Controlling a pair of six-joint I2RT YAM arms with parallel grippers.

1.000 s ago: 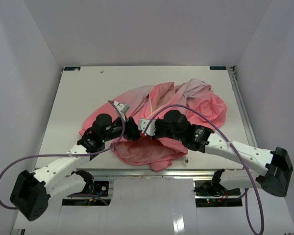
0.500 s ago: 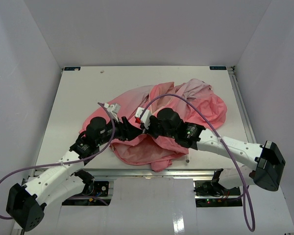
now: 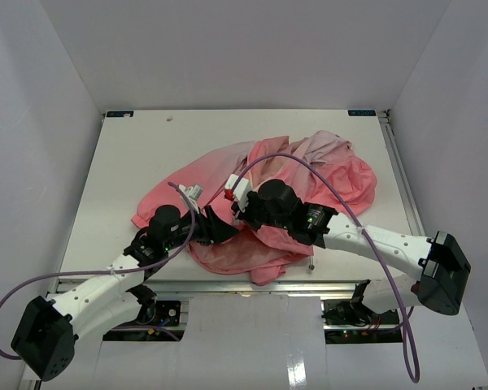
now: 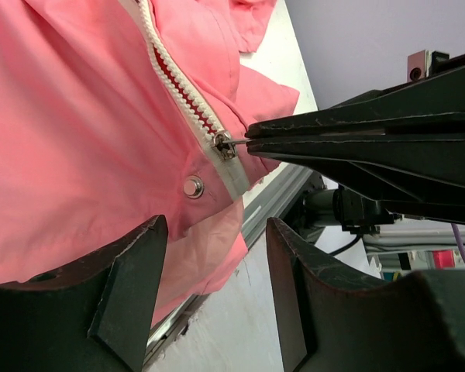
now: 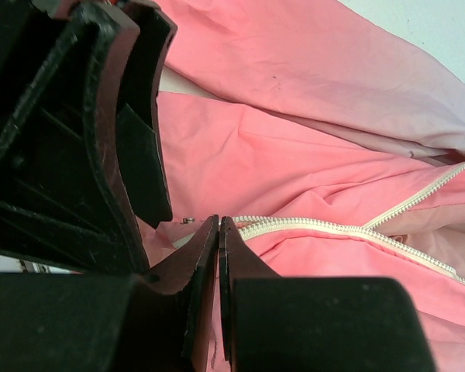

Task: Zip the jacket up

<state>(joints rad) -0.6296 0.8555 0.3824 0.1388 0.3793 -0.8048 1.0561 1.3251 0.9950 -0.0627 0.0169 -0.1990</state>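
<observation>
The salmon-pink jacket (image 3: 317,175) lies crumpled on the white table (image 3: 138,146). In the left wrist view its white zipper (image 4: 178,77) runs down to a metal slider (image 4: 223,145) near the hem, with a snap stud (image 4: 192,186) beside it. My right gripper (image 3: 234,213) is shut on the slider's pull tab, seen as closed black fingertips (image 4: 252,138) and in the right wrist view (image 5: 219,226) at the end of the zipper (image 5: 310,226). My left gripper (image 4: 215,263) (image 3: 214,227) is open and empty, just short of the jacket's hem and close beside the right gripper.
The jacket's hem hangs near the table's front metal rail (image 4: 275,201). White walls enclose the table on three sides. Purple cables (image 3: 309,162) loop over both arms. The left gripper's fingers (image 5: 139,116) fill the upper left of the right wrist view.
My left wrist has drawn back toward the front edge and a little to the left. My right arm has shifted left, its gripper staying at the zipper's lower end.
</observation>
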